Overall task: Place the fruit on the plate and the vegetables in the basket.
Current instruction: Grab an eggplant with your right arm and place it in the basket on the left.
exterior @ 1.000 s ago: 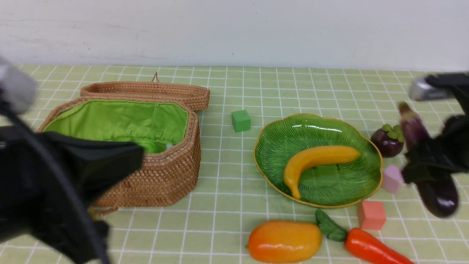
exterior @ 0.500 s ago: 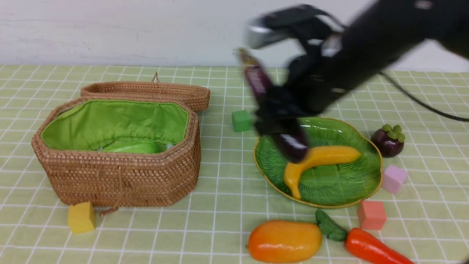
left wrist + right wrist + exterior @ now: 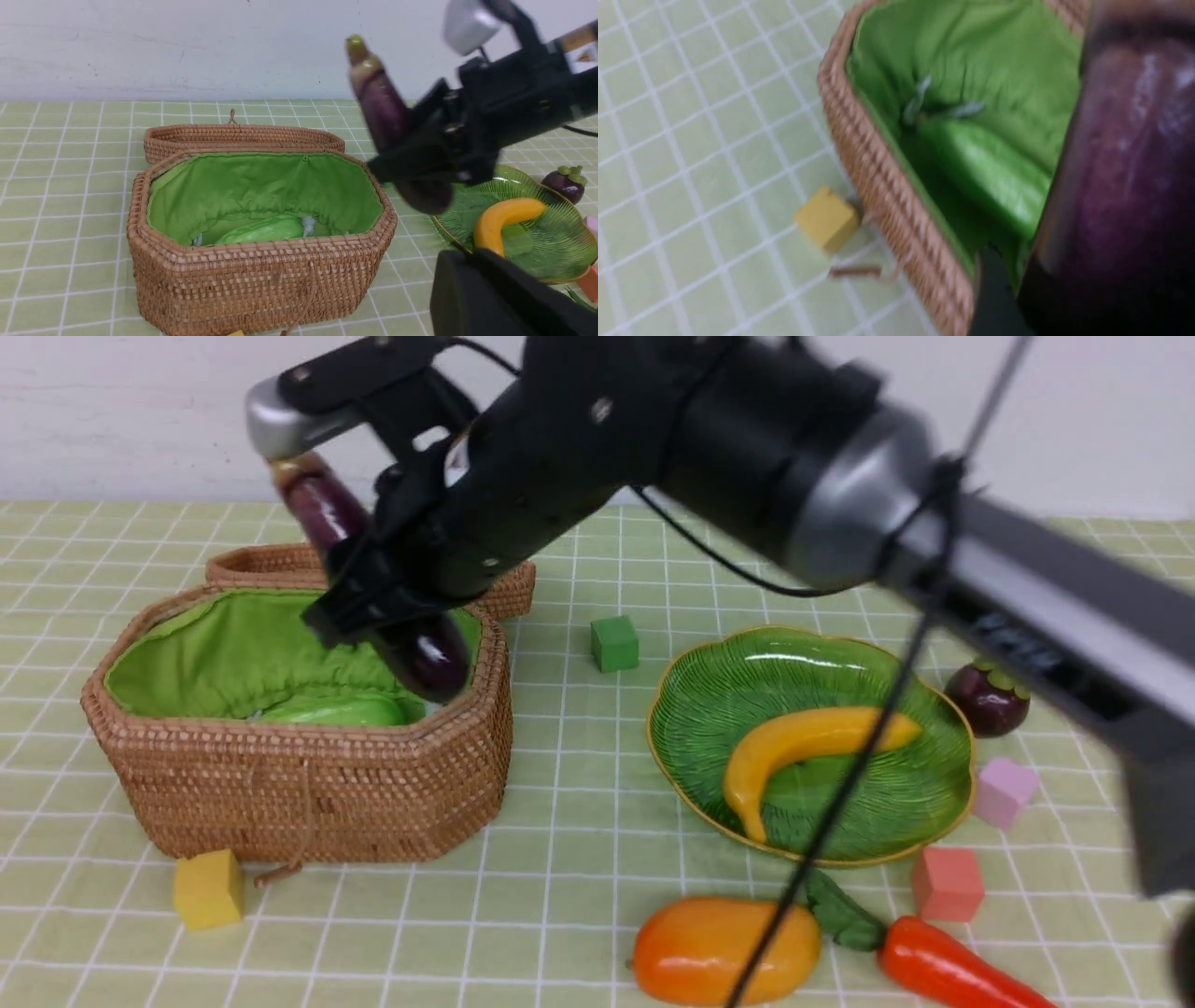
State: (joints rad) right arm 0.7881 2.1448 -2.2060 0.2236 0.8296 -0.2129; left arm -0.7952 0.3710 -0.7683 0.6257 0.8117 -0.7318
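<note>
My right gripper (image 3: 397, 607) is shut on the dark-purple eggplant (image 3: 327, 513), holding it tilted above the right end of the open wicker basket (image 3: 308, 784); its lower end hangs just over the green lining. A light-green gourd (image 3: 327, 711) lies inside the basket. The banana (image 3: 803, 737) rests on the green leaf plate (image 3: 709, 709). The mango (image 3: 709, 947) and carrot (image 3: 943, 971) lie on the cloth in front of the plate, and the mangosteen (image 3: 990, 700) sits to its right. My left gripper (image 3: 467, 275) shows only in the left wrist view, shut and empty, clear of the basket.
The basket's lid (image 3: 261, 565) lies open behind it. Foam cubes lie around: green (image 3: 614, 643) between basket and plate, yellow (image 3: 208, 889) at the basket's front left corner, pink (image 3: 1001, 791) and salmon (image 3: 946, 883) by the plate. My right arm spans above the plate.
My right arm has swung left with the eggplant, from the table's right side across the plate to above the basket. My left arm has pulled out of the front view.
</note>
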